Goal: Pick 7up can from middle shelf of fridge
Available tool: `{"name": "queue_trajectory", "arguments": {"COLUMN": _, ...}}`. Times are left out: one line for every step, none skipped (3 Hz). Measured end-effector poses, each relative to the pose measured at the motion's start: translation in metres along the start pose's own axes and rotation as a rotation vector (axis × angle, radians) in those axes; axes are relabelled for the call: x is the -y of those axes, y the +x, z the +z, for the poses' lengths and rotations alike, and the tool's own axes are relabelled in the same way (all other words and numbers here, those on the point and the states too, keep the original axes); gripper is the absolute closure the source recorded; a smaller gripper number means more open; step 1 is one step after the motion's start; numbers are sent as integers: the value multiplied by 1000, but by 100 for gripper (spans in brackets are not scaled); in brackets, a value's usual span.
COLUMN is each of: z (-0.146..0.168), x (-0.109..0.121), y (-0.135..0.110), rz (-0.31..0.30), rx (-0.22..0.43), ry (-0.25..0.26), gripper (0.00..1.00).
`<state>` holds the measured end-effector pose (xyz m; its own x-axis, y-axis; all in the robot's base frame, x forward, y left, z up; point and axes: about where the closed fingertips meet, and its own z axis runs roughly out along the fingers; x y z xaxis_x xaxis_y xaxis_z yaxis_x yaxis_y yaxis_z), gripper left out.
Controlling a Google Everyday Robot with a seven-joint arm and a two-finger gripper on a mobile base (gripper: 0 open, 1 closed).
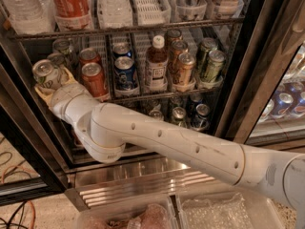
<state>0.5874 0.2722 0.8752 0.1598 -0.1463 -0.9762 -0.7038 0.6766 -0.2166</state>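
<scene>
The 7up can (45,74), pale silver with green marks, is held just above the left end of the middle shelf (157,95), at its front edge. My gripper (50,84) is shut on it, with tan finger pads (44,95) on either side of its lower body. The white arm (157,137) reaches in from the lower right. A second pale can (62,46) stands further back in the same lane. The fridge (143,178) has its door open, with the ribbed steel base below.
Next to the held can stand red cola cans (94,80), a blue can (125,74), a white-capped brown bottle (156,63) and green-gold cans (212,66). Large bottles (71,4) fill the rack above and cans (200,116) the rack below. Black door frames (257,66) stand on both sides.
</scene>
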Motion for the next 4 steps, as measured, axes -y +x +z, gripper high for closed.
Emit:
{"name": "queue_trajectory", "arguments": {"z": -12, "x": -6, "y": -45, "rz": -72, "rx": 39, "ry": -19, "gripper": 100}}
{"name": "queue_trajectory", "arguments": {"z": -25, "x": -13, "y": -66, "rz": -109, "rx": 55, "ry": -48, "gripper": 100}}
{"name": "queue_trajectory", "arguments": {"z": -53, "x": -28, "y": -56, "rz": -125, "rx": 10, "ry": -112, "gripper": 100}}
{"name": "queue_trajectory", "arguments": {"z": -90, "x": -47, "y": -32, "rz": -83, "rx": -68, "ry": -168, "gripper": 100}}
